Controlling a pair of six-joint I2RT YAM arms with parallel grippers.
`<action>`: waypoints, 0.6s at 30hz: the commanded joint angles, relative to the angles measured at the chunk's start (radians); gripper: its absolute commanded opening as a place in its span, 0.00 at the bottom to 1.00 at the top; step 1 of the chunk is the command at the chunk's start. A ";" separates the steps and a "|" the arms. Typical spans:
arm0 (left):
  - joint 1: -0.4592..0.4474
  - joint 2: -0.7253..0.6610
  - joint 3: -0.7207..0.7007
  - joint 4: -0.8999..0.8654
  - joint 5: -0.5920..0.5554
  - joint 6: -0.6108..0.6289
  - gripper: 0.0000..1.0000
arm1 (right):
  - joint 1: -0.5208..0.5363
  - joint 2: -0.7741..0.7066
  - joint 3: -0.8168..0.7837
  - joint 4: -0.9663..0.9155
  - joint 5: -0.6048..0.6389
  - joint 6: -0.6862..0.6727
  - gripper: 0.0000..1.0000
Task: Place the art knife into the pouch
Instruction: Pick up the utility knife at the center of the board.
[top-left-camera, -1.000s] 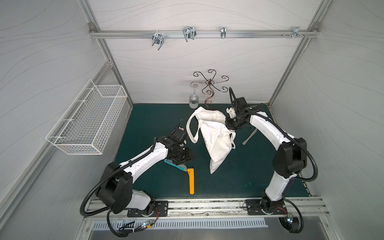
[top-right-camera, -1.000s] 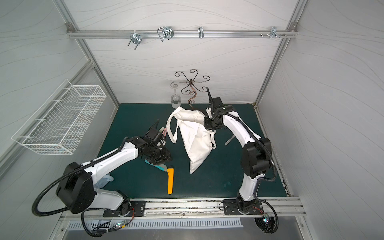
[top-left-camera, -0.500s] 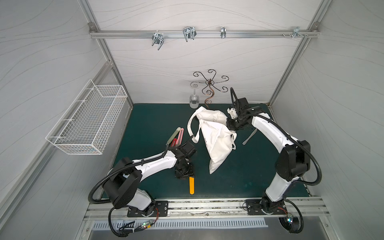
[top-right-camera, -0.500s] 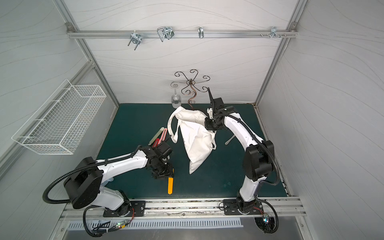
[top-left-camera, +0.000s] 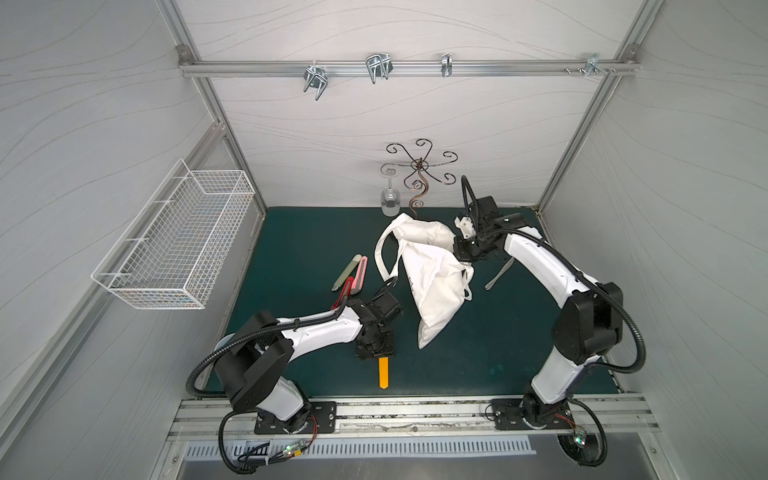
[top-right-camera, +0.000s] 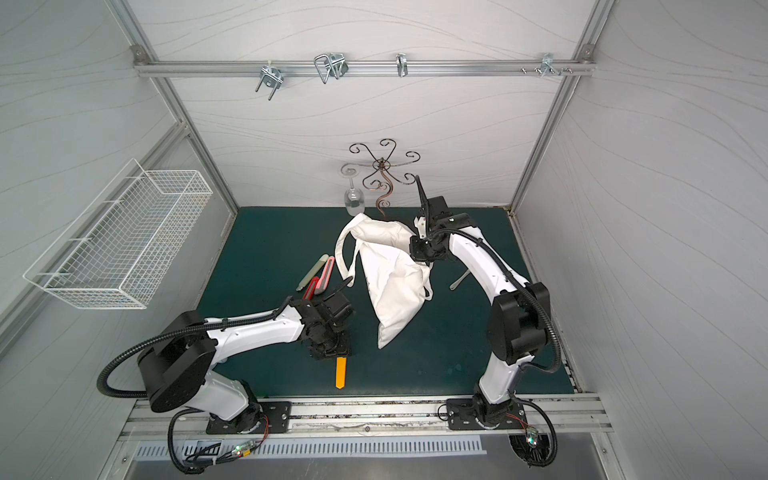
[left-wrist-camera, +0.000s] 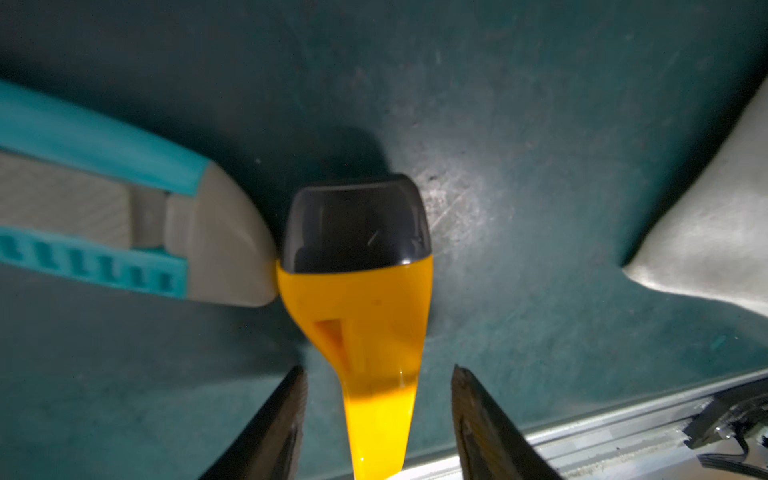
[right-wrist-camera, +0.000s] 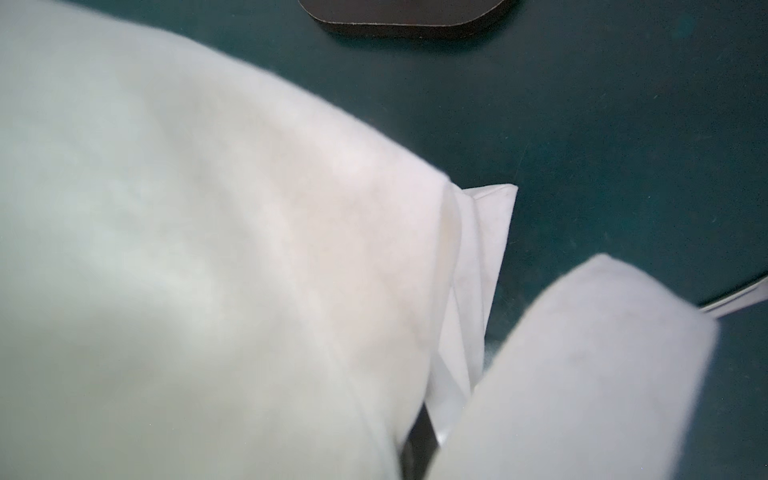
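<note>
Left fingers (left-wrist-camera: 274, 428) apart astride yellow art knife (left-wrist-camera: 361, 316); right fingers (top-left-camera: 460, 253), half-hidden, tight on pouch (top-left-camera: 430, 274).

White wavy-grained walls (top-left-camera: 374, 124), aluminium hook rail (top-left-camera: 415, 68), dark green mat (top-left-camera: 299, 249)

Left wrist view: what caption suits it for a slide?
Open left gripper straddles the yellow art knife, with a teal cutter touching it.

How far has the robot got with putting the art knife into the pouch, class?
Done: the right hand is shut on the pouch, holding its upper cloth. In hand: the left hand stands open astride the yellow knife, not closed. Left: grasp, lift, drop it in.
</note>
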 joint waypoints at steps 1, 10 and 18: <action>-0.020 0.016 -0.007 0.028 -0.038 -0.035 0.59 | 0.006 -0.057 -0.001 -0.031 -0.009 -0.018 0.00; -0.038 0.049 -0.027 0.069 -0.045 -0.060 0.43 | 0.013 -0.096 0.007 -0.050 -0.003 -0.019 0.00; -0.049 0.067 -0.016 0.053 -0.047 -0.057 0.20 | 0.018 -0.112 -0.009 -0.051 -0.003 -0.022 0.00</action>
